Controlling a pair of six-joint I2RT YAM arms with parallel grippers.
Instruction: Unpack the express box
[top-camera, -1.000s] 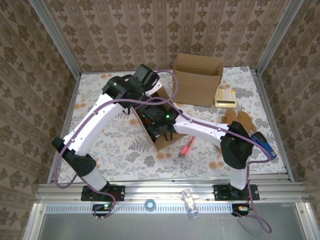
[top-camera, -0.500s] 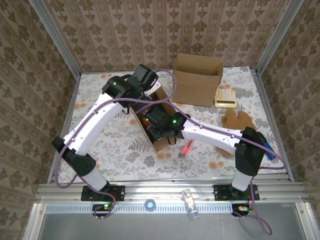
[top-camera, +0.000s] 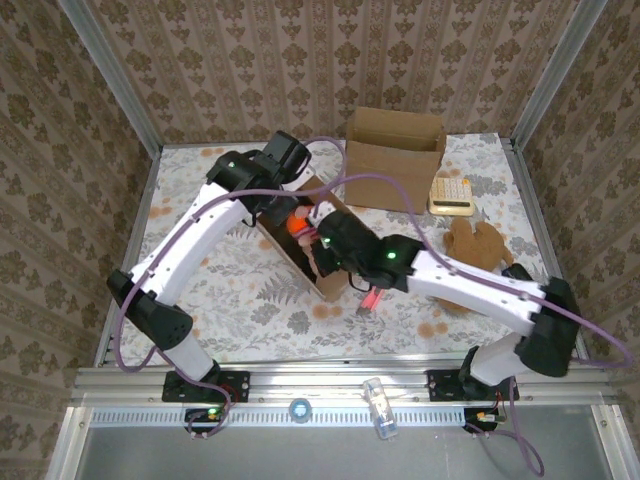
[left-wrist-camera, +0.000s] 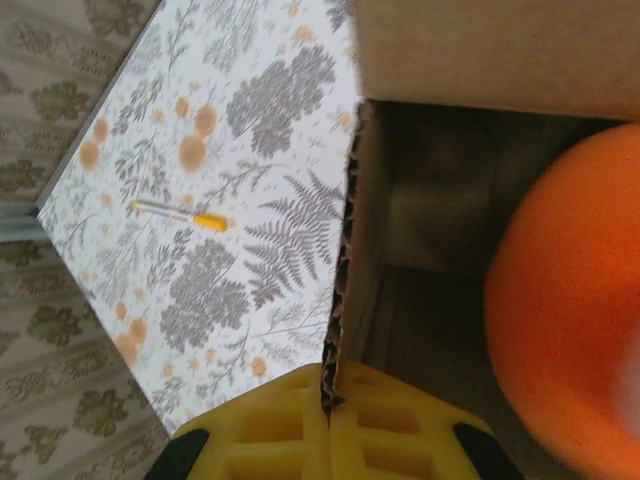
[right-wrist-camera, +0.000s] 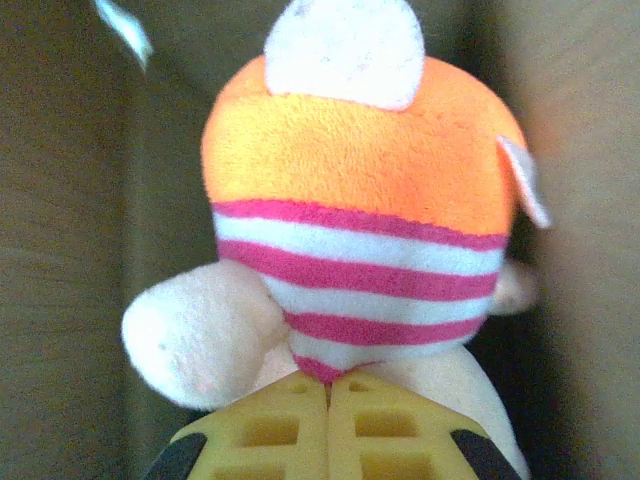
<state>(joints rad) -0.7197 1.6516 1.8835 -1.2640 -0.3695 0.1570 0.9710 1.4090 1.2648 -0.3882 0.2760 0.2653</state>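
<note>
Orange-striped plush toy (right-wrist-camera: 350, 220) pinched by right end effector (right-wrist-camera: 328, 388) (inside box (right-wrist-camera: 60, 300)).

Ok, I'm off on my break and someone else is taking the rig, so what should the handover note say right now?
Left fingers: shut on the rim of the box, holding it.
Right fingers: shut on the striped plush toy, inside the box near its mouth.
Done: teddy bear and calculator lie on the table.
Left: lift the toy clear, set it down, check the box for more.
</note>
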